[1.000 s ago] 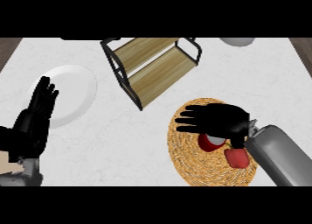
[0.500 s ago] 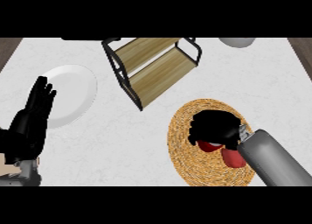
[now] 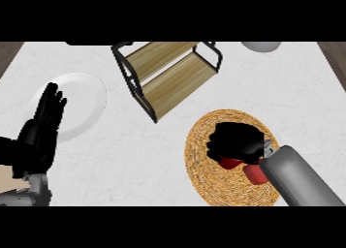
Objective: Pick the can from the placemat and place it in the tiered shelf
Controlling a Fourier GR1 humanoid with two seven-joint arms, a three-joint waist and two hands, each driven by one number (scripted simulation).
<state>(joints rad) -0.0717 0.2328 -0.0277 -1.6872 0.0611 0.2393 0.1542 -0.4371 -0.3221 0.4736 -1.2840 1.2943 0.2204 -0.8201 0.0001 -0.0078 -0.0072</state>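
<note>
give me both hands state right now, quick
Left hand: open, resting at the left, holding nothing.
Right hand: shut on the can, on the placemat.

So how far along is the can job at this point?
Early stage. Done: the right hand has reached the round woven straw placemat. In hand: its fingers curl over the red can, which is not visibly lifted. Left: carrying it to the black-framed wooden tiered shelf. The left hand rests open.
</note>
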